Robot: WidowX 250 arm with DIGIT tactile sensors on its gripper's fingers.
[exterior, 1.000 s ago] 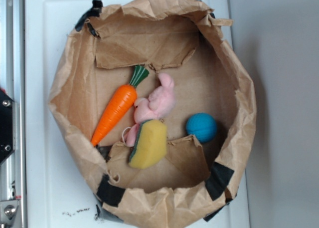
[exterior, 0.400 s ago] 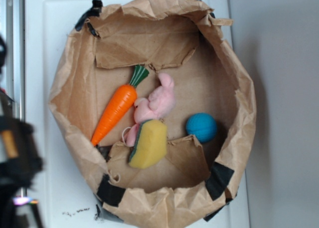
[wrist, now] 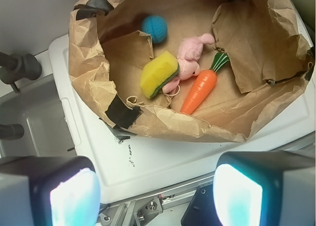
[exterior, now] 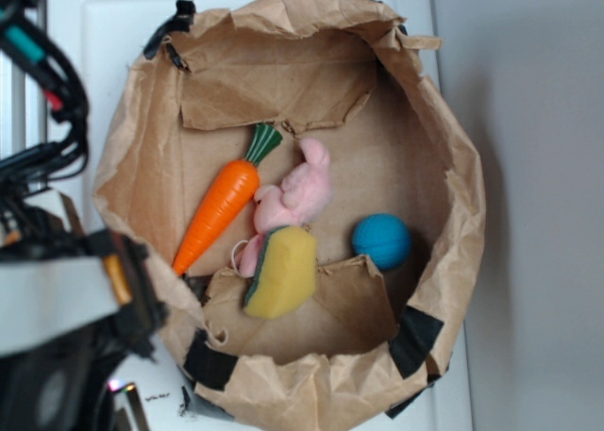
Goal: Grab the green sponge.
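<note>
Only the wrist view shows the gripper [wrist: 157,196] spread open, short of the green sponge [wrist: 158,74]; the arm [exterior: 66,290] has swung in since before.

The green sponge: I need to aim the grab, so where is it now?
In the exterior view the green sponge lies inside the paper bag, low of centre, against the pink plush toy, between the carrot and the blue ball.

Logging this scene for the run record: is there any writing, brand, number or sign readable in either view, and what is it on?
No legible text in either view.
Dark marks on the white surface just outside the paper bag: too small and smeared to read, possibly only scuffs.
Green sponge, carrot, pink plush, blue ball: no labels visible.
</note>
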